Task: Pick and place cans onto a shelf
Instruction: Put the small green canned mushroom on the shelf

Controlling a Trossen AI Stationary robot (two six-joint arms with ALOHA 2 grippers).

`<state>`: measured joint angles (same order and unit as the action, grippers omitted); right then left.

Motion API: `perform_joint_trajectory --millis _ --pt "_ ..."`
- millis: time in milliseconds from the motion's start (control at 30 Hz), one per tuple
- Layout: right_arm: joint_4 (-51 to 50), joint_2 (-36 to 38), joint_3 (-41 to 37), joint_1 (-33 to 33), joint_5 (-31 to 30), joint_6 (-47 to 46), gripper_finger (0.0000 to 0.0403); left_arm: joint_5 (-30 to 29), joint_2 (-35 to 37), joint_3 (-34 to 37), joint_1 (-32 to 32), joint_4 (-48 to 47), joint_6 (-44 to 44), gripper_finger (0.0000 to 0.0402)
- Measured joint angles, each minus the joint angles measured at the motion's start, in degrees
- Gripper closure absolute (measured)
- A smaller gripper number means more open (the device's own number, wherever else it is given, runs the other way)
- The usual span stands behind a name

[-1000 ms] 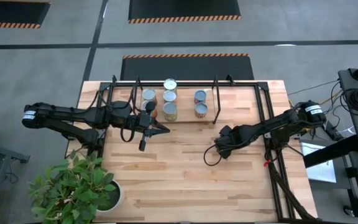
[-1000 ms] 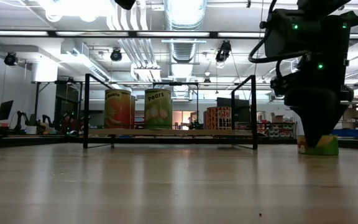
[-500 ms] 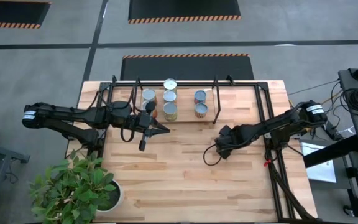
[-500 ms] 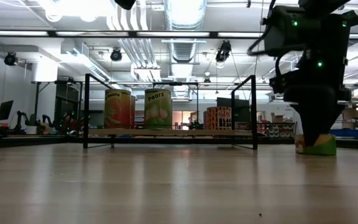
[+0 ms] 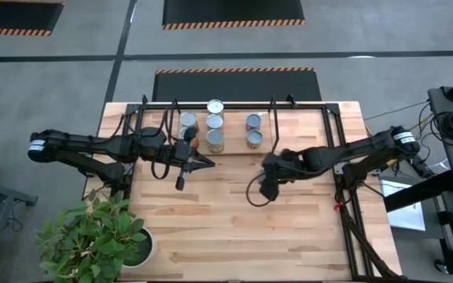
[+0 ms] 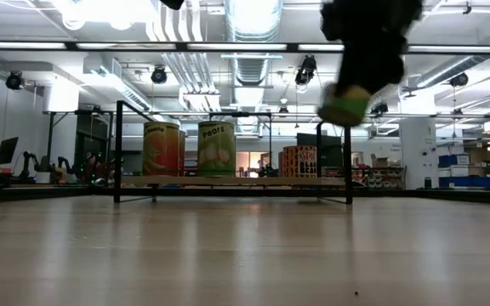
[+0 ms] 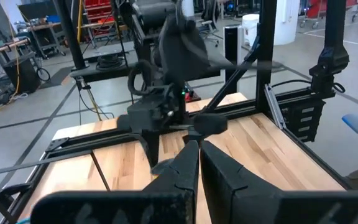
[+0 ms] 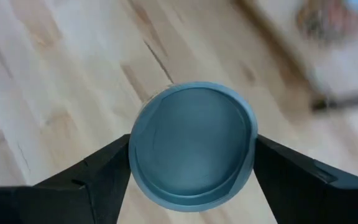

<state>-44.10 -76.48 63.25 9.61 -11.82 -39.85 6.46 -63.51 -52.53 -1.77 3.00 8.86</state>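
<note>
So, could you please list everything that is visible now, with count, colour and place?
cans: seven in sight, silvery tops, on the shelf
held can: one, blue-grey top, green side, in the air before the shelf
shelf: one, black rods and light board, at the table's far edge
plant: one, green, in a white pot, at the table corner near the left arm
table: one, light wood
left tool: shut, empty, beside the shelf
right tool: shut on the held can, above the table
</note>
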Motion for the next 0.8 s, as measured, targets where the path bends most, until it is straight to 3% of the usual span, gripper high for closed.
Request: perform_joint_trajectory --millis 433,633,800 --pt "-2.4 -14.6 23.2 -8.8 -1.8 33.8 0.0108 0.0 3.4 0.4 0.0 -1.5 0.3 0.0401" --pt "-3.8 -19.7 27.1 -16.3 -0.9 44.5 0.0108 0.0 3.4 0.5 0.0 -2.2 0.3 0.0401" --pt "-2.8 -22.1 27.4 -21.7 5.6 49.2 0.0108 0.0 3.5 0.5 0.0 -2.6 0.3 0.0401"
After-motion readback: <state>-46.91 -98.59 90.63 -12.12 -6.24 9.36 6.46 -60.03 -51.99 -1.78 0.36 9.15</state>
